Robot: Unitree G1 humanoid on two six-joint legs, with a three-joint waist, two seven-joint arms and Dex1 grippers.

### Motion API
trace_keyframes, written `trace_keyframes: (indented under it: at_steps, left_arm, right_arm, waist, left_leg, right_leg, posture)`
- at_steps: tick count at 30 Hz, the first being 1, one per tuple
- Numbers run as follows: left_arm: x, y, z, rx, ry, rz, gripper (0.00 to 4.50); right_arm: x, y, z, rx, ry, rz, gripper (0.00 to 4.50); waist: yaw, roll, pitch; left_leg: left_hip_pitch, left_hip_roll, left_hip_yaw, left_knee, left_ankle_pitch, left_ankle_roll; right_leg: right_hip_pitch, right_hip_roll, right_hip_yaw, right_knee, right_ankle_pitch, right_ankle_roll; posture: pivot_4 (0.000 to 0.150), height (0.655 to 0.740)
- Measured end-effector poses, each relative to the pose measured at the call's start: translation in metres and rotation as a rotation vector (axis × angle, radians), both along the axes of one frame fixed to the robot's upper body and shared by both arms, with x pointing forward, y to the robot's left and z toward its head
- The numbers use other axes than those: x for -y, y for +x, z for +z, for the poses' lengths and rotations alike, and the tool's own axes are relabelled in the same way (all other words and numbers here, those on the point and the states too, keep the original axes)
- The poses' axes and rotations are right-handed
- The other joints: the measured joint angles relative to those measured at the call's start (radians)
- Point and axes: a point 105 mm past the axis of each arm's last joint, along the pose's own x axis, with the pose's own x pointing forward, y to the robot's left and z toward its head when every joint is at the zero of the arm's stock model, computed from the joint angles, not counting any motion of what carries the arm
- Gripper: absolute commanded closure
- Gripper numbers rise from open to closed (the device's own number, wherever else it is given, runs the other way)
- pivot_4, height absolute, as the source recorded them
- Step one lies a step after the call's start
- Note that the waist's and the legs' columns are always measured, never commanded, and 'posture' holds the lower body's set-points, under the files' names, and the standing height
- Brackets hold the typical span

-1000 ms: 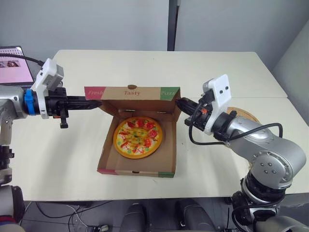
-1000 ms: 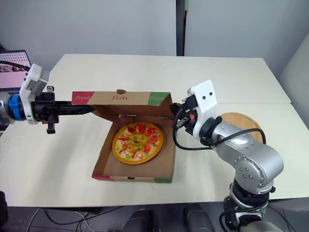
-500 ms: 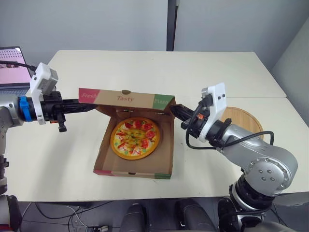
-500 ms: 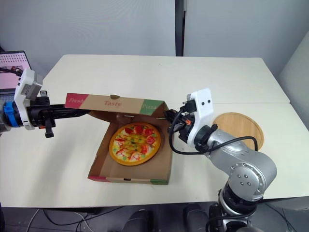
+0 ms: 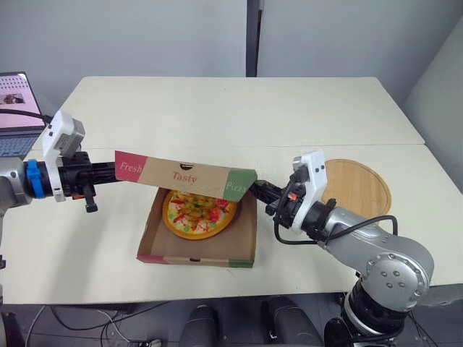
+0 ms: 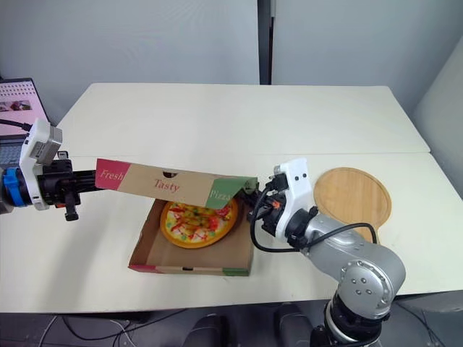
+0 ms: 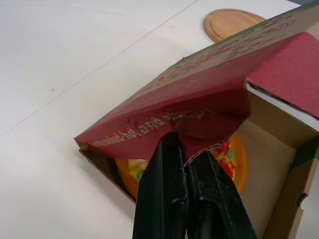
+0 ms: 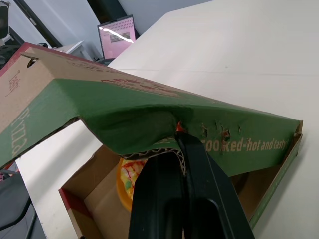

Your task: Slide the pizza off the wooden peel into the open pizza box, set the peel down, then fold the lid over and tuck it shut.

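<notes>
The pizza (image 5: pixel 192 214) lies in the cardboard box (image 5: pixel 197 250) near the table's front. Its lid (image 5: pixel 184 176), printed "Fresh Tasty Pizza", is tilted forward and half covers the pizza. My left gripper (image 5: pixel 114 173) is shut on the lid's red left flap (image 7: pixel 199 117). My right gripper (image 5: pixel 255 189) is shut on the lid's green right flap (image 8: pixel 129 119). The round wooden peel (image 5: pixel 358 186) lies flat on the table to the right of the box, behind my right arm.
A laptop (image 5: pixel 16 108) with a lit screen stands off the table's far left corner. The white table (image 5: pixel 239 108) stretches bare behind the box. A seam (image 5: pixel 304 146) between two tabletops runs across the middle.
Both grippers have drawn the lid forward and down, from nearly upright to slanting low over the pizza. The camera has shifted a little too.
</notes>
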Motion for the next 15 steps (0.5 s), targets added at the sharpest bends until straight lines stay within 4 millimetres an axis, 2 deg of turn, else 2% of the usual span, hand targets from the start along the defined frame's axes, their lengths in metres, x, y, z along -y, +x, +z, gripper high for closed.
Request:
trace_keyframes:
  at_steps: [1, 4, 9, 14, 15]
  left_arm:
    - [0.0, -0.001, 0.0, -0.001, -0.001, 0.003, 4.5]
    - [0.0, -0.004, -0.003, -0.01, 0.001, 0.006, 4.5]
    - [0.0, -0.005, -0.004, -0.015, -0.002, 0.01, 4.5]
    - [0.003, -0.006, -0.002, -0.003, -0.001, 0.005, 4.5]
    - [0.003, -0.006, -0.002, 0.001, 0.0, 0.004, 4.5]
  right_arm:
    - [0.0, -0.001, -0.001, -0.004, 0.0, 0.001, 4.48]
    - [0.0, -0.002, -0.003, -0.013, -0.002, 0.009, 3.87]
    - [0.006, -0.01, -0.009, -0.016, -0.043, 0.077, 2.17]
    - [0.024, -0.022, -0.022, -0.032, -0.141, 0.151, 0.49]
    - [0.031, -0.023, -0.026, -0.039, -0.177, 0.151, 0.49]
  waist:
    - [0.0, 0.0, 0.0]
    - [-0.002, 0.0, 0.0]
    - [-0.006, 0.0, 0.0]
    - [-0.003, 0.0, 0.0]
    - [-0.002, 0.0, 0.0]
  left_leg:
    - [0.0, 0.0, 0.0, 0.0, 0.0, 0.0]
    - [0.0, 0.001, 0.002, 0.0, 0.0, 0.0]
    - [0.0, 0.001, 0.002, 0.0, 0.0, 0.0]
    - [0.0, 0.001, 0.004, 0.0, 0.0, 0.0]
    - [0.0, 0.001, 0.004, -0.001, 0.0, 0.0]
  right_leg:
    - [0.0, 0.0, 0.0, 0.0, 0.0, 0.0]
    - [0.0, 0.002, 0.0, 0.0, 0.0, 0.0]
    - [0.0, 0.003, -0.001, 0.0, 0.0, -0.001]
    - [0.0, 0.003, 0.0, -0.001, 0.0, -0.001]
    - [0.0, 0.003, 0.0, -0.002, -0.001, -0.001]
  posture:
    - [0.15, 0.74]
    - [0.15, 0.74]
    - [0.15, 0.74]
    - [0.15, 0.74]
    - [0.15, 0.74]
